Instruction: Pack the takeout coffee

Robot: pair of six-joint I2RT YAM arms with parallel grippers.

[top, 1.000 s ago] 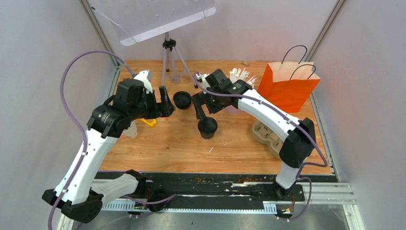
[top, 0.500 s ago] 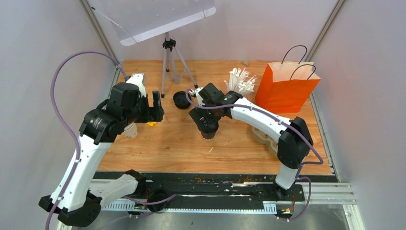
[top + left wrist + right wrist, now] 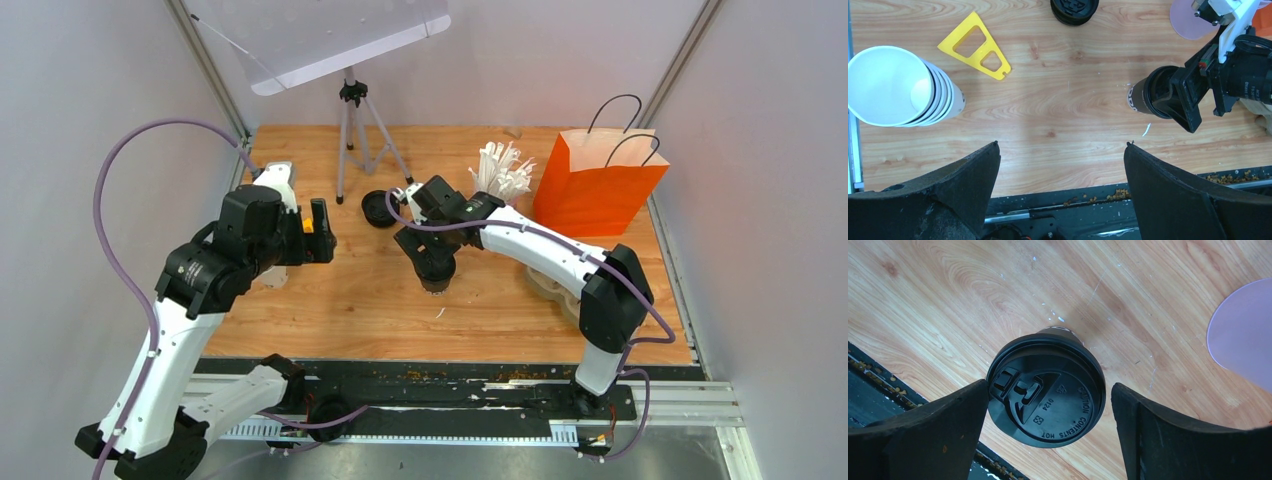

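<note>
Directly over the coffee cup (image 3: 1058, 415), the right end effector (image 3: 1049, 390) stands spread, one finger on each side of the cup's black lid. The left-hand finger in the wrist view is right against the rim, and the other is just clear of it, so nothing is pinched. The cup stands upright on the tabletop (image 3: 350, 300), near the middle and a little toward the front edge, with bare wood all round its base. The left end effector (image 3: 1062, 150) hangs spread wide and holds nothing. It is above open wood well to the left of the cup, some way back from the dark front rail, where crumbs lie along the tabletop's edge. Farther out on the left stands one nested stack of lidless white cups (image 3: 893, 85) beside the side rail, though I cannot count how many are in it. One flat yellow triangle (image 3: 975, 47) lies just beside the stack. Behind the cup lies one loose black lid (image 3: 380, 208), and a tripod (image 3: 352, 130) stands at the back edge. To the right are one pink cup of straws (image 3: 503, 165), one orange paper bag (image 3: 598, 180) and one brown cup tray (image 3: 555, 280), which is partly hidden under the right arm.
</note>
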